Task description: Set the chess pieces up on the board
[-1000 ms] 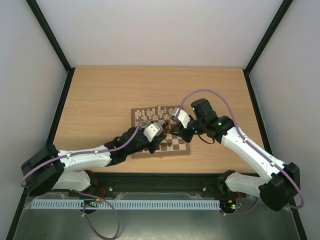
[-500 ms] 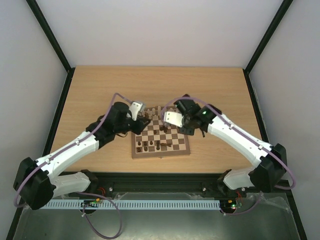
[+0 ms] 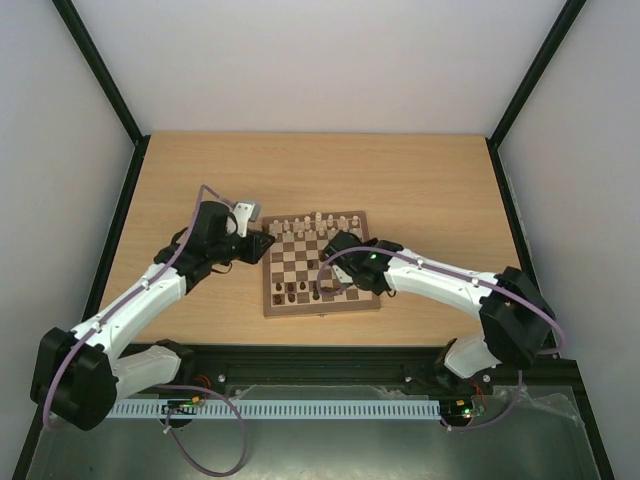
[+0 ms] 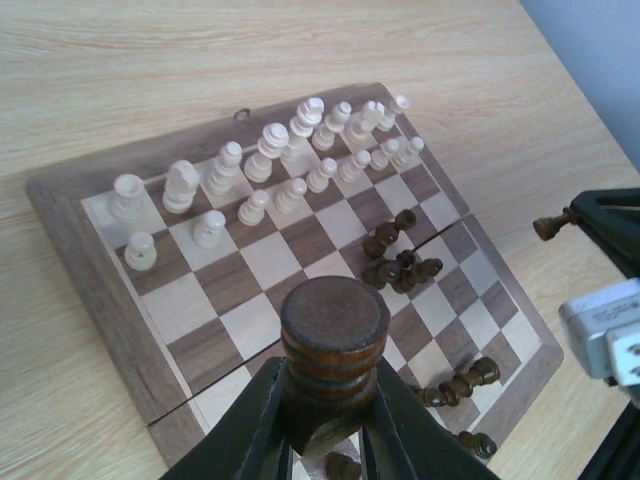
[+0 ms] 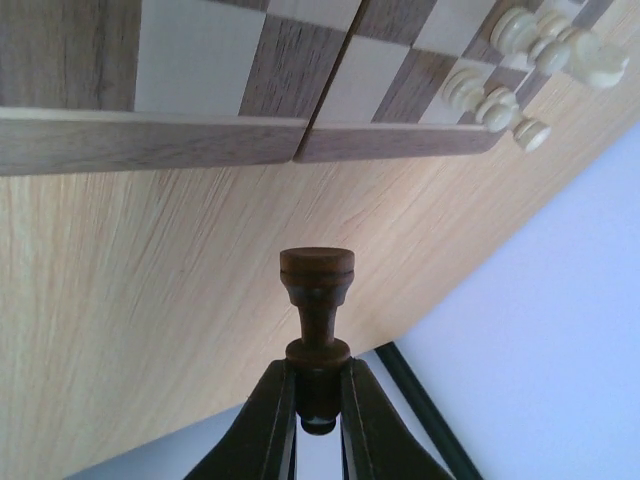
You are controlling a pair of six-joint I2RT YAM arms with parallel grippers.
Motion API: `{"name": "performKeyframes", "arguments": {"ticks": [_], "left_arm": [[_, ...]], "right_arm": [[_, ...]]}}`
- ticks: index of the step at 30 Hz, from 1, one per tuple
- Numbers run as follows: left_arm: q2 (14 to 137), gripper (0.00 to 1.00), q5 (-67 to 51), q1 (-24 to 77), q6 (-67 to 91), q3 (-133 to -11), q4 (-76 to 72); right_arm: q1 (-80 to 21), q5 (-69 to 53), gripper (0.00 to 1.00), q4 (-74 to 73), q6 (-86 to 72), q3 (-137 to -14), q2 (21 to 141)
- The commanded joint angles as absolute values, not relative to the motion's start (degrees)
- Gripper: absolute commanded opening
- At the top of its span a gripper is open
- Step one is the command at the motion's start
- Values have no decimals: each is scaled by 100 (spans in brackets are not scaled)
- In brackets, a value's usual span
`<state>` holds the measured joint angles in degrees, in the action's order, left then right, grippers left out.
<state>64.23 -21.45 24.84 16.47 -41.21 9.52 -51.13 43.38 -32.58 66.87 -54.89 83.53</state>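
The board (image 3: 322,306) lies mid-table, with cream chess pieces (image 3: 318,225) upright in two rows along its far side. Dark chess pieces (image 3: 300,290) lie scattered on the near squares, in a heap (image 4: 400,262) and a loose line (image 4: 460,378). My left gripper (image 3: 266,244) hovers at the board's left edge, shut on a dark piece (image 4: 333,330) whose round base faces the camera. My right gripper (image 3: 330,272) is at the board's right side, shut on a slim dark piece (image 5: 318,300) gripped by its head. It points past the board's edge (image 5: 150,140).
The wooden table (image 3: 200,180) extends well beyond the board on all sides but the near one. Black frame posts (image 3: 100,70) and pale walls enclose it. The right arm's links (image 3: 440,285) cross the table to the right of the board.
My left arm has swung from the board's middle to its left edge. My right arm has shifted a little at the board's right side. Both grips stay shut.
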Motion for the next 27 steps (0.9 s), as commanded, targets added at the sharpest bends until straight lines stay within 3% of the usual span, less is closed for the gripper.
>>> {"name": "performKeyframes", "arguments": {"ticks": [1,23,27], "left_arm": [[6208,16,-2391,2338,1586,-4079,817],[6137,16,-2372,2320,1485,-4020,896],[6159,16,-2371,2320,1476,-4016,903]], "right_arm": [[-5342,4933,6,-3023,7081,-5509,8647],[-5554,4454,11,-2466,6775,-5140,9221],[-5554,4341,21,-2352,6709,-5201,9191]]}}
